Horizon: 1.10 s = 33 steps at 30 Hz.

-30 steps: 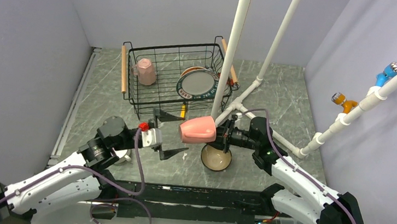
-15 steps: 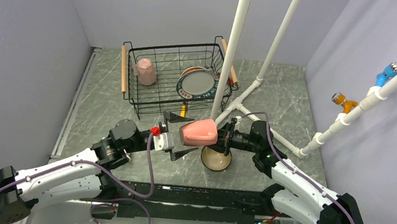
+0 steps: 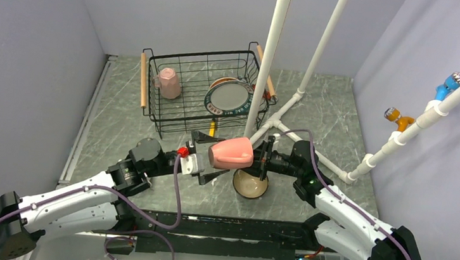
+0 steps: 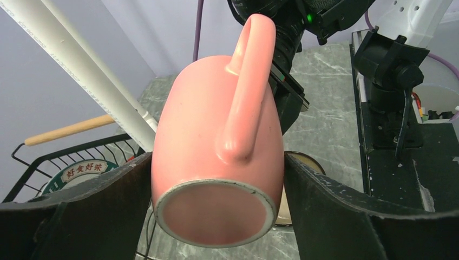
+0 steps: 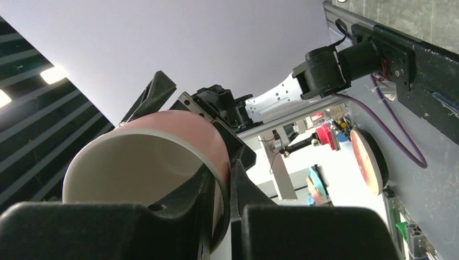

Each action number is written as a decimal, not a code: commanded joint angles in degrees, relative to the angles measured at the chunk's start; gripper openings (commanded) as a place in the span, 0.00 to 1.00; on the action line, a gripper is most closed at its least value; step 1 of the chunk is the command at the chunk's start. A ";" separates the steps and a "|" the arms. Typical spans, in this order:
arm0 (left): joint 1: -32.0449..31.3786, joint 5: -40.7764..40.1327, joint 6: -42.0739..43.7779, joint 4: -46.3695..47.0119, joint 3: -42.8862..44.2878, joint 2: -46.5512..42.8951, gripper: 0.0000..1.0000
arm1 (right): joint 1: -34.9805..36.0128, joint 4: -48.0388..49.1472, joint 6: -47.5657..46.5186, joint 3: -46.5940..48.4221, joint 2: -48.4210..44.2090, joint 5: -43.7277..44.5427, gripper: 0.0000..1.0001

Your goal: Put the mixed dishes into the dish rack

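My left tool has moved in and now straddles the pink mug, jaws wide and only starting to close — right tool still pinches its rim, mug airborne over the bowl near the dish rack — handover looks imminent.

The pink mug hides the bowl's far rim.

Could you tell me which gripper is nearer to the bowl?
Right: the right gripper, holding the pink mug, is just above the bowl; the left gripper is off to its left.
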 commanded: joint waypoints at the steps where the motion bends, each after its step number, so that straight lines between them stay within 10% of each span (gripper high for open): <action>1: -0.31 1.02 -0.28 3.10 2.50 0.84 0.83 | 0.14 7.09 2.45 1.67 -1.86 -1.67 0.00; 7: -0.31 -1.95 -1.13 2.56 2.99 0.41 0.28 | 0.13 7.22 2.89 -0.03 -2.46 -0.30 0.00; 12: -0.31 -4.23 -3.21 -4.76 6.27 -1.66 0.00 | 0.12 2.74 -0.97 -0.65 -3.48 1.09 0.61; 22: -0.31 -12.90 -4.14 -24.12 15.29 -4.31 0.00 | -1.74 -11.11 -12.74 -1.52 -7.53 6.21 0.98; 33: 3.40 -29.88 -0.58 -46.28 33.27 3.36 0.00 | -8.90 -26.22 -27.52 1.09 -8.68 8.88 1.00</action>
